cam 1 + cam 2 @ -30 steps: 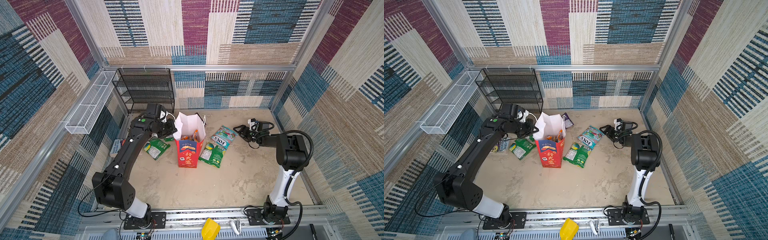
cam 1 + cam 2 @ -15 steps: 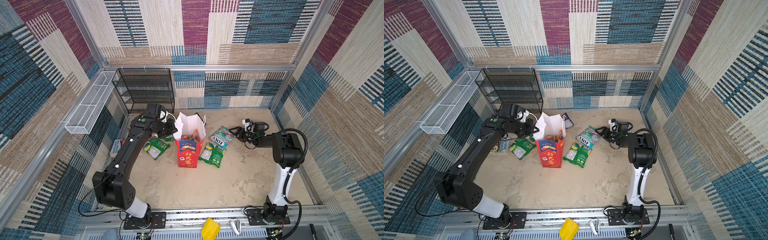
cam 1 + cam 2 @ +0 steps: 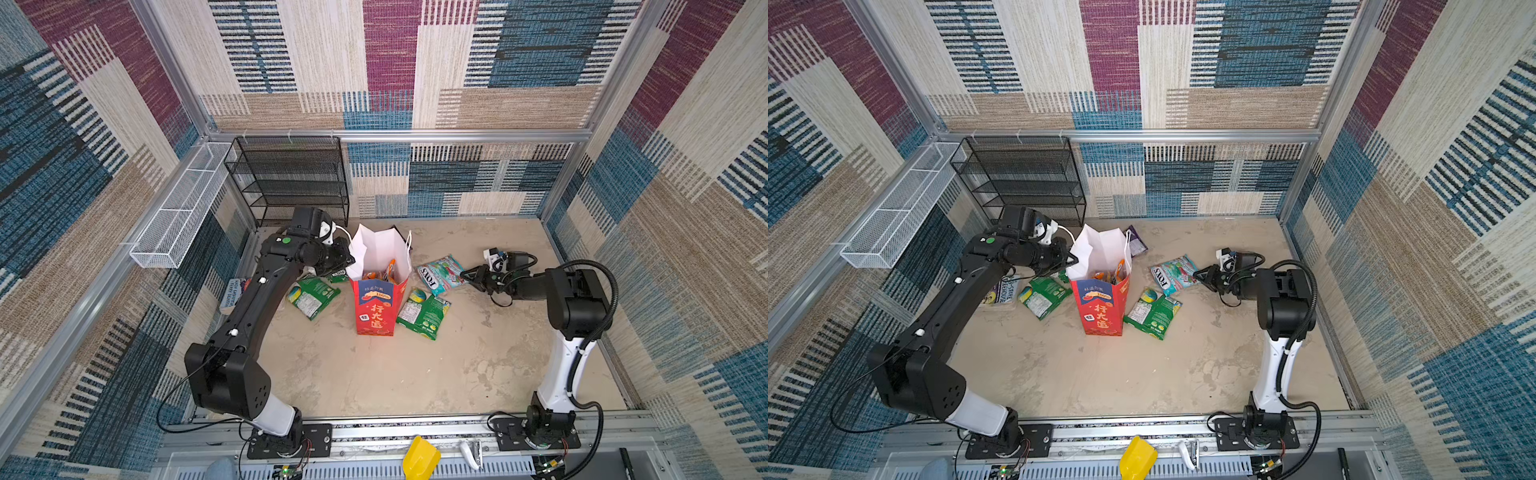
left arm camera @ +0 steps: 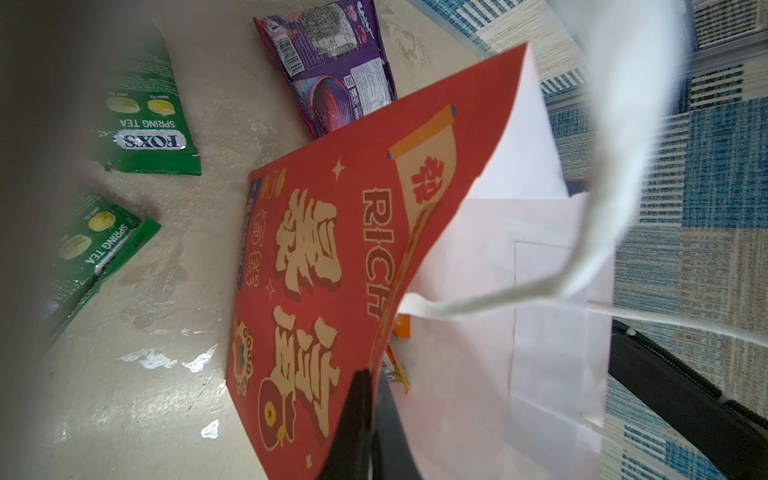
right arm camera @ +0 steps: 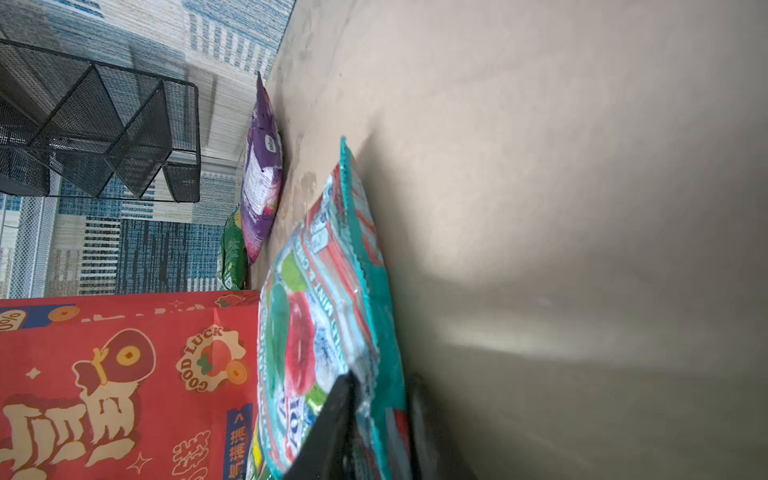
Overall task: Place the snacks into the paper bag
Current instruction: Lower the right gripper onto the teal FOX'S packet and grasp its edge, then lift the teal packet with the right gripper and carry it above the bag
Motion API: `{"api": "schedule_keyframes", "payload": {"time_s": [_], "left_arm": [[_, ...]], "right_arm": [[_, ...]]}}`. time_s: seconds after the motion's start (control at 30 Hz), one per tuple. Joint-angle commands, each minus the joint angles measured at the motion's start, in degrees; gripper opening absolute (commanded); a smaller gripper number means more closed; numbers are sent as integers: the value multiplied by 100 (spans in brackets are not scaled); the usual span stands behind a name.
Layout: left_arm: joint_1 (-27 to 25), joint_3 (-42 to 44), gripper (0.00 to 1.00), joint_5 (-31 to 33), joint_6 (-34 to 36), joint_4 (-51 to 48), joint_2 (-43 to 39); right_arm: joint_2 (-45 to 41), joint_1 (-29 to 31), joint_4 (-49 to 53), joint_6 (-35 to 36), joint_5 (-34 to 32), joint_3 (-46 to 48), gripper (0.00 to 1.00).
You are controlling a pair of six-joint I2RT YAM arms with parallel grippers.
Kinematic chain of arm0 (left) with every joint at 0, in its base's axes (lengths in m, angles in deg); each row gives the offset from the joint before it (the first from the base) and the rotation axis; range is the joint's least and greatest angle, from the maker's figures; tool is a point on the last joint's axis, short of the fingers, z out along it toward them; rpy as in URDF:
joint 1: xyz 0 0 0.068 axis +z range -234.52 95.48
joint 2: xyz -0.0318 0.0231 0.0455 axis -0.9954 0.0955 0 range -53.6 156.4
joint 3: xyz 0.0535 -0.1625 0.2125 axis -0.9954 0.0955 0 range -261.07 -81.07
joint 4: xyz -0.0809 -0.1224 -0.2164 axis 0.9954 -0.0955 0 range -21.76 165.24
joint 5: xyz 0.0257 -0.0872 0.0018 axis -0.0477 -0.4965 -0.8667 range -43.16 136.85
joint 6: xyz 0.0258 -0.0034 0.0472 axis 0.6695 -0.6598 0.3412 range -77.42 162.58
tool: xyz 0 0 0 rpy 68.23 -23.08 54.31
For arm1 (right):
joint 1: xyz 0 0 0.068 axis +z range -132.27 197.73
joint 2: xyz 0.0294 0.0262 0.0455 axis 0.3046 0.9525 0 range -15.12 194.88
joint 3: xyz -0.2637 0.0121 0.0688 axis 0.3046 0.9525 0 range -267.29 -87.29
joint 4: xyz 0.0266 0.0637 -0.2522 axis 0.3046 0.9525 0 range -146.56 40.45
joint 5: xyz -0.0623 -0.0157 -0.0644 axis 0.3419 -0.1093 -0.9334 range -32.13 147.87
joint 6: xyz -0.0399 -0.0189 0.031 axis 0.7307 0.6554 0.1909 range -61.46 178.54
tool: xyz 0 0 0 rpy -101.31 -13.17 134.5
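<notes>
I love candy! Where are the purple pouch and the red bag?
purple pouch (image 4: 330,72): left wrist view, middle of its back.
red bag (image 3: 375,311): a top view, its red front.

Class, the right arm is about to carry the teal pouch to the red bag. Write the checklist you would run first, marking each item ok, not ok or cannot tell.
1. The paper bag stands upright: ok.
2. Its mouth is open, the left gripper pinching the rim: ok.
3. The right gripper has a finger on each side of the teal pouch edge: ok.
4. That grip is firm enough to lift: cannot tell.
5. Space in the bag above the orange pouches: ok.
6. Nothing stands between pouch and bag: ok.
</notes>
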Motion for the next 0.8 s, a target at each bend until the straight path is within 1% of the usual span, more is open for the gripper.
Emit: {"api": "schedule_keyframes", "payload": {"time_s": [0.0,0.07,0.23,0.33,0.63,0.77], "left_arm": [[12,-12,0,-41,-30,116,-29],[12,-20,0,-37,-20,115,-37],[12,-14,0,-48,-22,118,-13],[12,-13,0,-61,-34,118,-16],[21,-15,0,-66,-34,119,-23],[16,5,0,-58,-42,136,-57]], "right_arm": [[-186,17,47,-278,61,61,15],[-289,17,5,-455,11,125,7],[-768,17,-235,-793,-9,338,0],[-1185,17,-251,-955,10,379,0],[-2620,21,-92,-1552,-253,414,0],[-3373,51,104,-1821,-557,450,0]]}}
